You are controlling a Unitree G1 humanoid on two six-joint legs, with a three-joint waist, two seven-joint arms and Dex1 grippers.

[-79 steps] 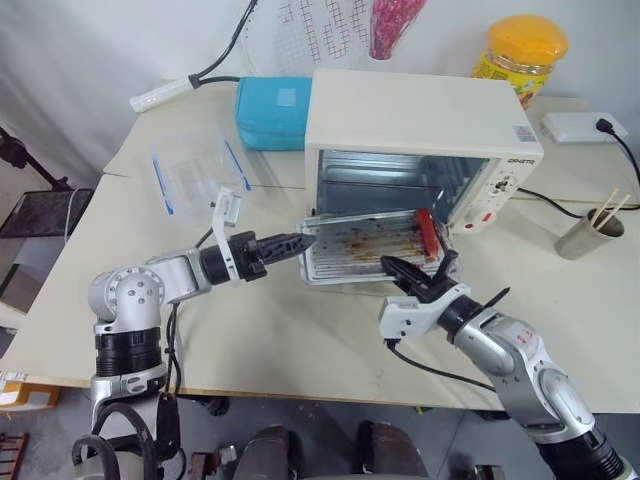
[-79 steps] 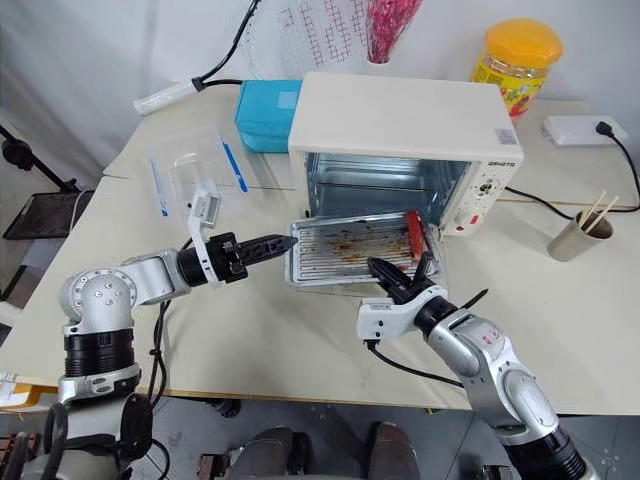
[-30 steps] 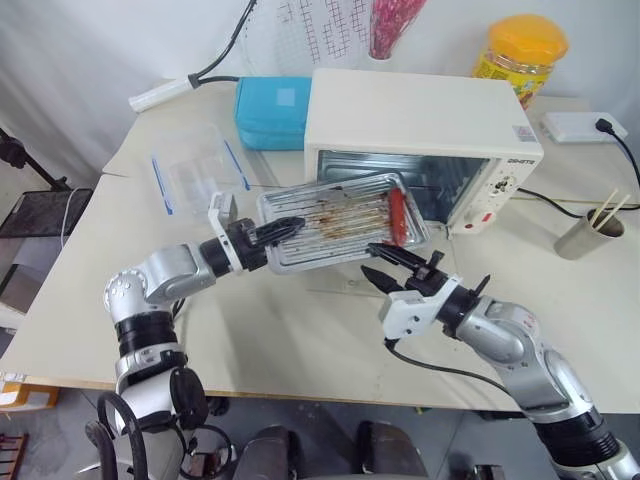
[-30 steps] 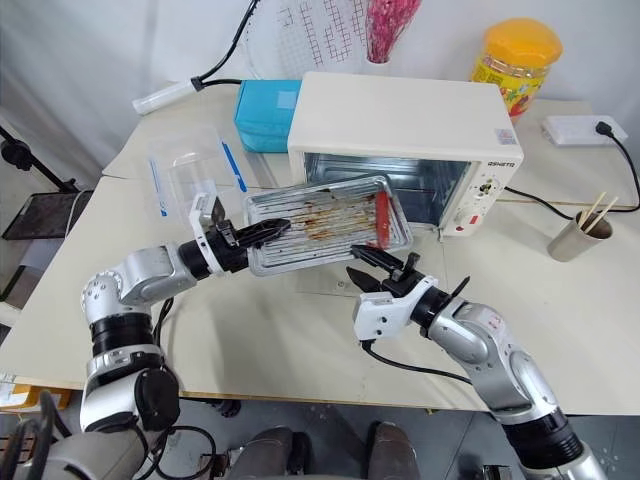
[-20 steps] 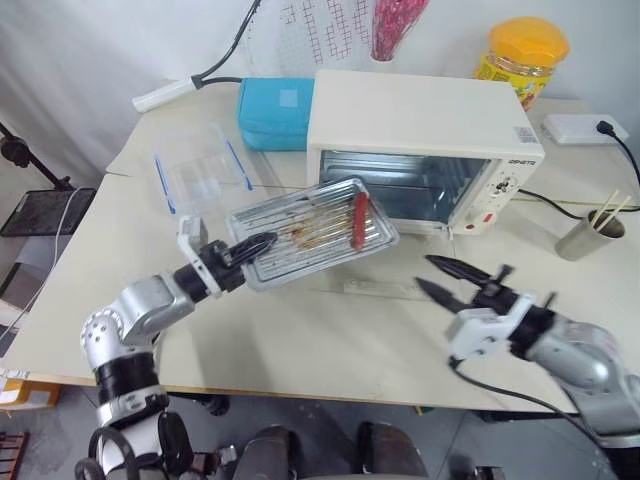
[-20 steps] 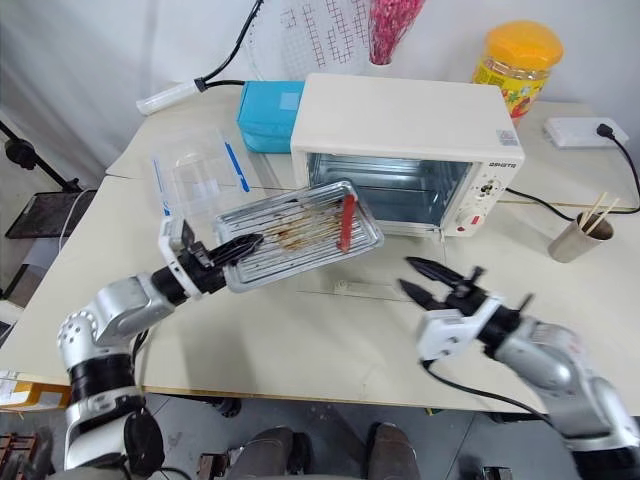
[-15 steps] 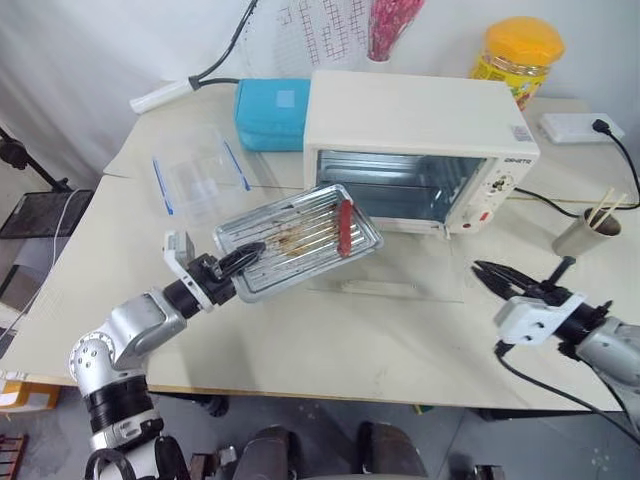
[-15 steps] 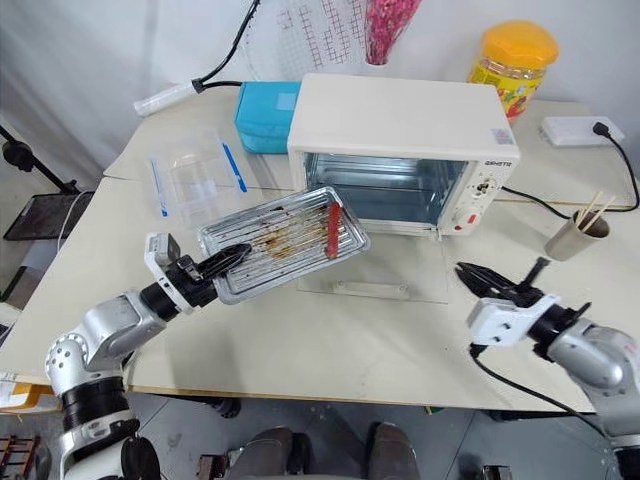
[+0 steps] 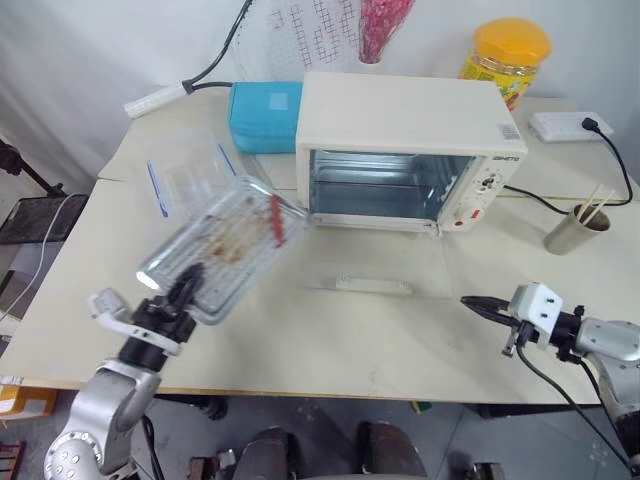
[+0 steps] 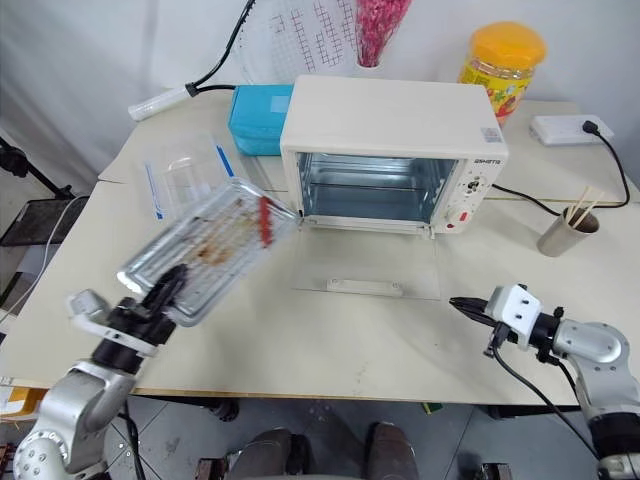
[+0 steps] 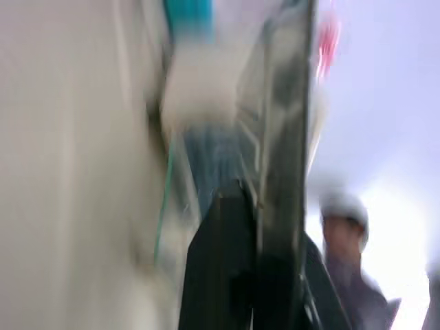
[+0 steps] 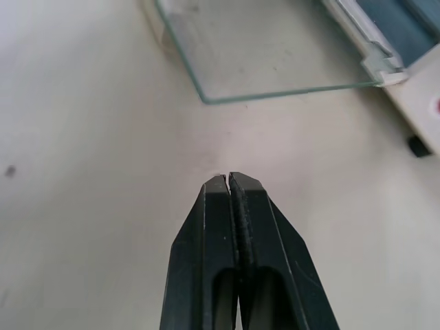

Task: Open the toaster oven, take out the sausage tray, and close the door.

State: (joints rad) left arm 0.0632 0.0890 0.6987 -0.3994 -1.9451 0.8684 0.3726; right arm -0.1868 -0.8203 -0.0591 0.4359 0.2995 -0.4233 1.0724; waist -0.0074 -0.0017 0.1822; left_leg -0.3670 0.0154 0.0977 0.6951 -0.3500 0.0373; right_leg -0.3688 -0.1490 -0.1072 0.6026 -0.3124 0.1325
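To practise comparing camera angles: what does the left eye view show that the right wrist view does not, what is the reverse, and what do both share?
Left eye view alone: the left gripper shut on the sausage tray, held up off the table and tilted, with the red sausage on it; the toaster oven with its cavity open.

Right wrist view alone: a close look at the right gripper with its fingers pressed together, holding nothing.

Both: the door lying open and flat on the table.
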